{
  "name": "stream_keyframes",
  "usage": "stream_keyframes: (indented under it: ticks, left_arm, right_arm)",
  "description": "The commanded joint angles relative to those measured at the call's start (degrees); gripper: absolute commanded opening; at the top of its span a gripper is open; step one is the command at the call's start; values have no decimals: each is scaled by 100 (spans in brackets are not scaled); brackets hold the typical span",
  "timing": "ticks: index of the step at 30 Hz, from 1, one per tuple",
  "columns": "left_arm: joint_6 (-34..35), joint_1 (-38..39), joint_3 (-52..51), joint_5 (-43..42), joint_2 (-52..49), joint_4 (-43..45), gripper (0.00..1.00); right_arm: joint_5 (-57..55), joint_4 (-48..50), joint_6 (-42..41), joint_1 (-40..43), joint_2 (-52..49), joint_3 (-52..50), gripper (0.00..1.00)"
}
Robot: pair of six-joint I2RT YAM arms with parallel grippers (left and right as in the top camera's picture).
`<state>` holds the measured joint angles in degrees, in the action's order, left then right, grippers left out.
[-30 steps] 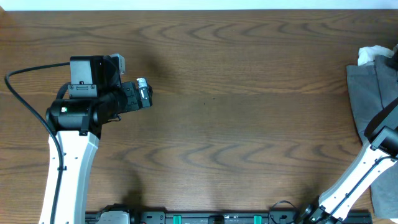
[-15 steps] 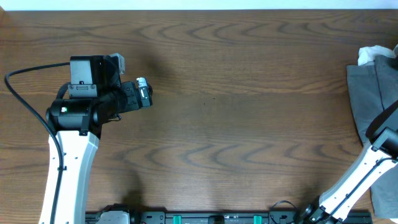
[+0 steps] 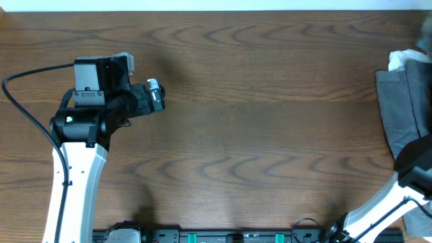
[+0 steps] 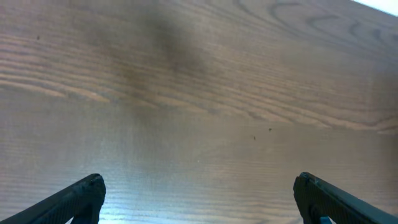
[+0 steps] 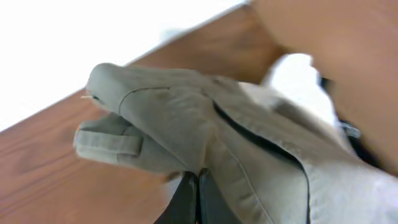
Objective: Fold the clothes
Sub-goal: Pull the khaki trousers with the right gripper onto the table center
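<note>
Wooden counter [image 3: 270, 135] — left gripper [image 4: 199, 208] near its left edge, spread wide; right gripper [image 5: 198, 199] pinches the clothes [image 5: 249, 143] at the right edge

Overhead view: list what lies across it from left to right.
left arm → bare wooden table → clothes. The right arm overlaps the clothes at the right edge, so it has no clear place in the order.
</note>
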<state>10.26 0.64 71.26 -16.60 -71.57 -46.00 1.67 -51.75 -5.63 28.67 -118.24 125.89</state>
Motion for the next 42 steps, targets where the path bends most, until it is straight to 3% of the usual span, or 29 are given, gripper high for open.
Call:
stream_keyframes:
  ticks: [1,10,20,25,26,28,30,34,38,42]
  left_arm:
    - [-162,-28,201,-28,258,28,98]
    - [-227,-140,227,769,1161,-28,98]
    - [-516,-140,227,1027,1805,-160,98]
    - [-555,-140,227,1169,1777,-323,98]
    - [-557,-140,227,1226,1753,-334,98]
    - [-562,-140,227,1290,1707,-326,98]
    - [-603,-140,227,1327,1635,-319,98]
    - [-614,-138,225,1322,1434,-330,98]
    - [-608,-138,225,1180,1054,-393,98]
    - [-592,-131,225,293,481,-402,98]
  right_arm:
    - [649,-133,-31,-640,293,87,1]
    - [754,-573,-118,-2787,186,85,1]
    - [828,-1283,-199,-5313,-588,81,1]
    - [785,-1755,1062,-6347,-710,83,1]
    - [673,-1810,1329,-6553,-678,83,10]
    - [448,-1834,1384,-6677,-654,83,21]
    - [254,-1836,1364,-6666,-638,83,40]
    - [-153,-1784,835,-6284,-592,83,53]
    - [-127,-1821,50,-5460,-590,83,56]
    - [168,-2026,-597,-4540,-592,83,54]
